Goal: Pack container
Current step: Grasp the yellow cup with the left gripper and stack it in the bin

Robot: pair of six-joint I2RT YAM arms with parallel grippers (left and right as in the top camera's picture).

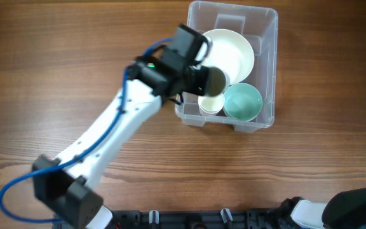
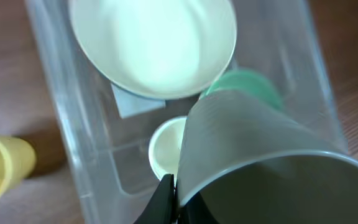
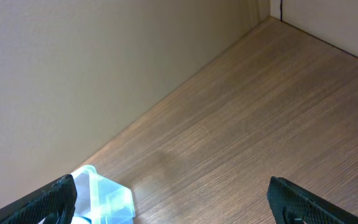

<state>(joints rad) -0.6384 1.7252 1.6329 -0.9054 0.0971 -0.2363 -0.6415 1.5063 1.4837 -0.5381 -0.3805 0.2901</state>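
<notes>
The clear container [image 1: 271,57] sits far across the table [image 1: 43,63], holding a white bowl [image 1: 230,54], a green bowl [image 1: 243,102] and a small cup [image 1: 210,105]. The left gripper [image 2: 173,202] holds a grey cup [image 2: 260,155] above it; the right gripper [image 3: 173,186] is wide open.

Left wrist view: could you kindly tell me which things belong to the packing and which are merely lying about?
Job: container, grey cup held by left pincer over it; white bowl, small cup, green bowl already inside.
Lying about: yellow cup on the table beside the container, untouched.

Clear glossy plastic container [image 1: 267,28], matt wood-grain table [image 1: 43,83], smooth opaque grey cup [image 2: 260,155]
</notes>
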